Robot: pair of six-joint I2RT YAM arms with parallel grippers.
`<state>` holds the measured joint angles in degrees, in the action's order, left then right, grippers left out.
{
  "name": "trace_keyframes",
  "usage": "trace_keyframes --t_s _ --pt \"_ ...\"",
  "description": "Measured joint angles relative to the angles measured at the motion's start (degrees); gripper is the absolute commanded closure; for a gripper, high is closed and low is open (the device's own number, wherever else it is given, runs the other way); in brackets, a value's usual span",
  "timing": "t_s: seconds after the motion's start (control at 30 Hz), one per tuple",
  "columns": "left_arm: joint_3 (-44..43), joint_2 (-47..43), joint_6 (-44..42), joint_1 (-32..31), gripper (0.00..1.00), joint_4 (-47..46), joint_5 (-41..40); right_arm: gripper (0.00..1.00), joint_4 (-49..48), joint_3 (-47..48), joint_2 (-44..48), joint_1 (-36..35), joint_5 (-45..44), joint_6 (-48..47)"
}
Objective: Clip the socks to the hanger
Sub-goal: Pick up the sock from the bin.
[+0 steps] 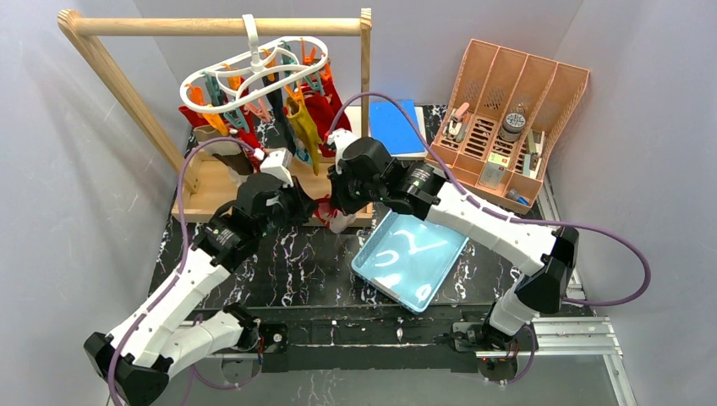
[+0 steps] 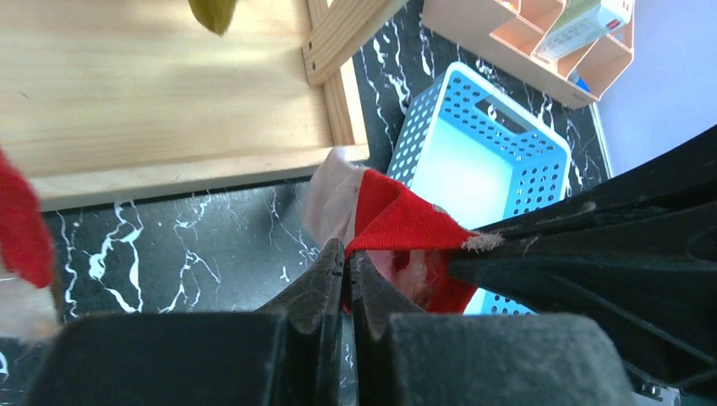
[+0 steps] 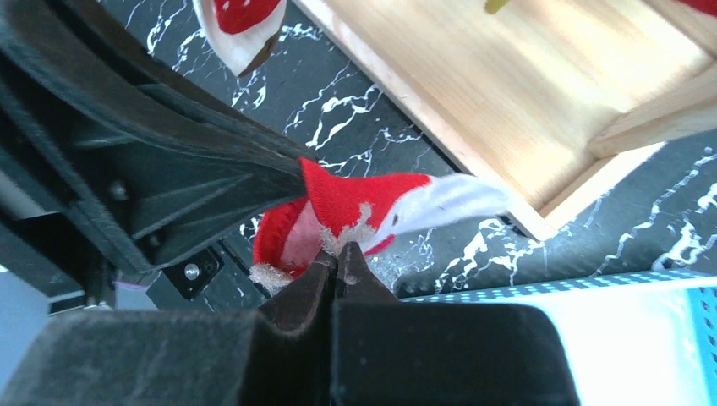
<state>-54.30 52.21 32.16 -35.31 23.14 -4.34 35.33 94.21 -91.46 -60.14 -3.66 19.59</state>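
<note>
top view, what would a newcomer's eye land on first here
Probably the red and white sock stretched mid-scene between the left gripper and the right gripper, each shut on it. Next, the white hanger hooked on the wooden rail at the back, already crowded with bright socks, and the blue basket just right of the grippers.

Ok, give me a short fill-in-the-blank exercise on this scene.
1. The left hand and the right hand both pinch one sock, which is white and ____.
2. The hanger hangs from a rail made of ____.
3. The empty perforated basket is coloured ____.

Missing words: red; wood; blue
</note>
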Motion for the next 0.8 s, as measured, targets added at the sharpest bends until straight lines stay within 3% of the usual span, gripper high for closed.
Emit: trace_keyframes --t_s 0.27,0.57,0.67,0.8 --pt "-10.1 -0.6 -3.1 -0.1 1.0 5.2 -3.5 0.99 5.5 7.7 -0.9 -0.6 -9.0 1.5" --pt "-12.6 -2.8 -4.3 -0.1 1.0 6.1 -1.6 0.99 8.1 12.1 -2.3 -1.0 -10.1 2.8" --pt "-12.5 -3.2 -4.5 -0.1 0.91 5.9 -0.9 0.99 8.7 13.0 -2.4 -1.0 -9.7 2.8" --pt "-12.4 -4.8 -5.1 -0.1 0.64 5.3 -0.8 0.99 10.2 15.0 -2.4 -1.0 -8.8 2.8"
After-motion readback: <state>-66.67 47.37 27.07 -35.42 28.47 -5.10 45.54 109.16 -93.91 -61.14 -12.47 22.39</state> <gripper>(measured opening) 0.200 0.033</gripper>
